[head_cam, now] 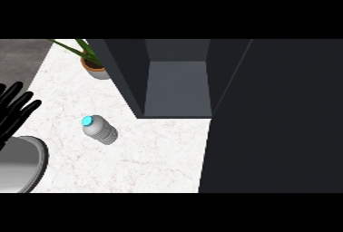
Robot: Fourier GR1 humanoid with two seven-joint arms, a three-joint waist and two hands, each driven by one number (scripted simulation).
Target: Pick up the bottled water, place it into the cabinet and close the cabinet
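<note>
A clear water bottle point(100, 129) with a cyan cap stands on the white marble counter point(154, 154), left of centre. The dark cabinet point(178, 90) is open behind it, its grey inner shelf visible, and its door point(275, 122) swings out along the right side. My left hand point(15, 112) shows at the left edge with fingers straight and pointing up, well apart from the bottle and holding nothing. The right hand does not appear.
A potted plant point(94, 65) in a grey pot stands at the back left beside the cabinet. A round grey basin fills the lower left corner. The open door blocks the right side of the counter.
</note>
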